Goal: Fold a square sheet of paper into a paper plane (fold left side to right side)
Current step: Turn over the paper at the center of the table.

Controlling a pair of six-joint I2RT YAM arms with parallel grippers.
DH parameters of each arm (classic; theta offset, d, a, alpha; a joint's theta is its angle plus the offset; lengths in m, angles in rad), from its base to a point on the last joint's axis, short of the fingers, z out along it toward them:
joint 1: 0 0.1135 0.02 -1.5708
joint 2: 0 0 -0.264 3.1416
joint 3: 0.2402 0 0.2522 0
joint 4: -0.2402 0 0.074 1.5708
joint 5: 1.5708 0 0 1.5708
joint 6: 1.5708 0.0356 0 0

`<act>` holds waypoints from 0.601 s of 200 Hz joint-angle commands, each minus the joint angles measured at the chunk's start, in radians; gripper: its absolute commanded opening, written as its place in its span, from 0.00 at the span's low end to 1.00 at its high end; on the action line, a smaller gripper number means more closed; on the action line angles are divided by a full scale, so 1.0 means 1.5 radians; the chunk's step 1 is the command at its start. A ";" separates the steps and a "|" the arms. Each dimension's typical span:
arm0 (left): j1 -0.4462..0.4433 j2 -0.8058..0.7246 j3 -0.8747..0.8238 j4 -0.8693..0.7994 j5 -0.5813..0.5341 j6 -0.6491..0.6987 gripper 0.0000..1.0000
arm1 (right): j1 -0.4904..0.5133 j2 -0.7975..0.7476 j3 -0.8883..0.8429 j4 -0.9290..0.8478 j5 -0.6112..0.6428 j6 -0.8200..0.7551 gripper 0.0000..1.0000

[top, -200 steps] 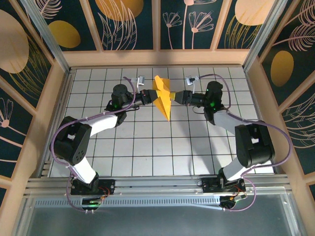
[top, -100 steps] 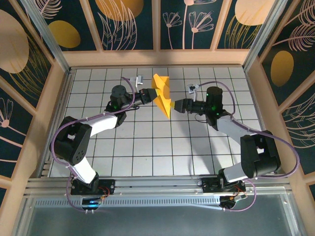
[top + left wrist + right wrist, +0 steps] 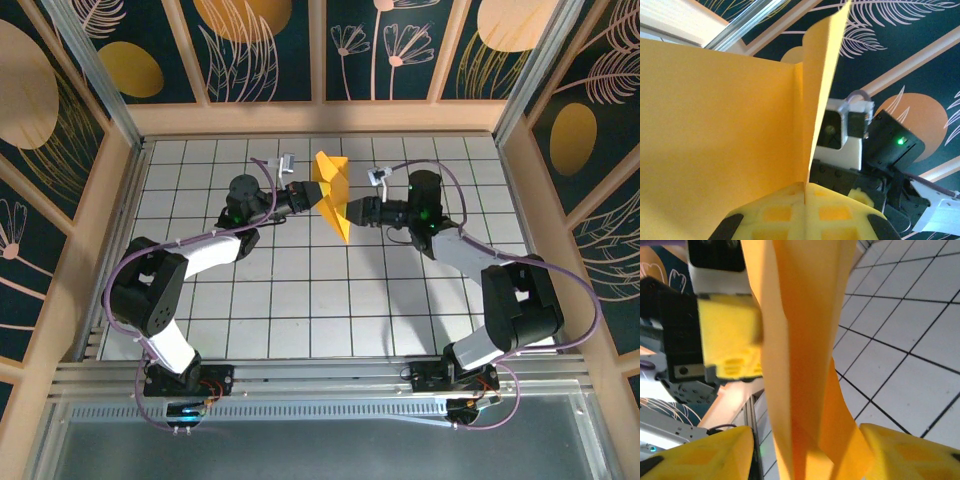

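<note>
The folded orange-yellow paper plane [image 3: 332,195] hangs above the far middle of the tiled table, pointed end toward me. My left gripper [image 3: 308,192] is shut on its left side; in the left wrist view the yellow fingertips [image 3: 805,187] pinch a paper edge and a creased flap [image 3: 822,85] stands upright. My right gripper [image 3: 352,210] reaches in from the right near the pointed end. In the right wrist view its jaws [image 3: 805,452] stand apart around the paper [image 3: 805,340]. The right pad touches a flap and a gap shows beside the left pad.
The white grid-tiled table [image 3: 300,300] lies below both arms. Wooden-framed walls with a dark-blue leaf pattern [image 3: 260,50] enclose it at the back and sides. The left gripper's yellow finger [image 3: 730,340] sits close beyond the paper in the right wrist view.
My right gripper let go of the paper's right side, backed off toward the pointed end with wide jaws, then came back in around the paper with narrower jaws. The left grip held.
</note>
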 commanded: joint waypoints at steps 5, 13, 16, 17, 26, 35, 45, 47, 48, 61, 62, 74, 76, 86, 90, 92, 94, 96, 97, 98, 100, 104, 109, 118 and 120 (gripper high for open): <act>-0.004 0.005 0.002 0.046 0.013 -0.006 0.00 | -0.003 0.006 0.024 0.021 -0.012 -0.002 0.45; -0.004 0.005 0.001 0.046 0.013 -0.005 0.00 | -0.004 0.004 0.025 0.020 -0.011 -0.003 0.41; -0.003 0.005 0.001 0.045 0.013 -0.005 0.00 | -0.005 0.004 0.025 0.019 -0.010 -0.003 0.39; -0.003 0.005 0.001 0.045 0.014 -0.005 0.00 | -0.005 0.003 0.025 0.018 -0.009 -0.002 0.39; -0.004 0.005 0.000 0.044 0.012 -0.004 0.00 | -0.006 0.001 0.026 0.013 -0.006 -0.005 0.32; -0.003 0.006 0.000 0.042 0.012 -0.003 0.00 | -0.006 -0.003 0.028 0.007 -0.002 -0.009 0.26; -0.004 0.006 0.000 0.031 0.009 0.007 0.08 | -0.006 -0.007 0.030 -0.004 0.003 -0.015 0.20; -0.004 0.006 0.000 0.027 0.008 0.009 0.09 | -0.006 -0.009 0.030 -0.007 0.004 -0.017 0.19; -0.003 0.005 0.000 0.025 0.007 0.010 0.10 | -0.006 -0.009 0.031 -0.009 0.006 -0.018 0.18; -0.004 -0.010 -0.004 -0.017 -0.016 0.042 0.19 | -0.006 -0.015 0.036 -0.032 0.016 -0.032 0.10; -0.004 -0.012 -0.004 -0.020 -0.019 0.045 0.20 | -0.006 -0.015 0.036 -0.034 0.016 -0.033 0.10; -0.003 -0.034 -0.011 -0.066 -0.051 0.082 0.26 | -0.006 -0.023 0.040 -0.058 0.030 -0.048 0.03; -0.003 -0.038 -0.012 -0.074 -0.056 0.088 0.28 | -0.007 -0.024 0.040 -0.063 0.032 -0.051 0.01; -0.003 -0.058 -0.016 -0.110 -0.080 0.117 0.31 | -0.007 -0.031 0.044 -0.087 0.046 -0.067 0.00; -0.003 -0.066 -0.017 -0.121 -0.090 0.126 0.31 | -0.006 -0.034 0.045 -0.097 0.051 -0.072 0.00; -0.002 -0.070 -0.019 -0.127 -0.094 0.132 0.32 | -0.006 -0.035 0.046 -0.099 0.055 -0.075 0.00; -0.002 -0.074 -0.020 -0.132 -0.098 0.135 0.32 | -0.006 -0.037 0.047 -0.105 0.059 -0.078 0.00; -0.002 -0.078 -0.021 -0.138 -0.103 0.140 0.33 | -0.005 -0.039 0.047 -0.110 0.062 -0.081 0.00; -0.002 -0.080 -0.021 -0.141 -0.104 0.142 0.33 | -0.005 -0.039 0.048 -0.113 0.064 -0.083 0.00; -0.002 -0.082 -0.022 -0.143 -0.106 0.144 0.34 | -0.005 -0.040 0.048 -0.115 0.067 -0.084 0.00; -0.002 -0.086 -0.023 -0.149 -0.111 0.148 0.34 | -0.005 -0.042 0.050 -0.119 0.071 -0.088 0.00; -0.001 -0.094 -0.025 -0.160 -0.121 0.156 0.36 | -0.004 -0.044 0.052 -0.132 0.079 -0.096 0.00; -0.002 -0.104 -0.029 -0.173 -0.135 0.165 0.38 | -0.003 -0.047 0.057 -0.151 0.095 -0.106 0.00; -0.001 -0.122 -0.036 -0.198 -0.166 0.182 0.42 | 0.004 -0.053 0.068 -0.189 0.131 -0.133 0.00; -0.001 -0.127 -0.037 -0.204 -0.173 0.185 0.43 | 0.006 -0.054 0.072 -0.200 0.140 -0.139 0.00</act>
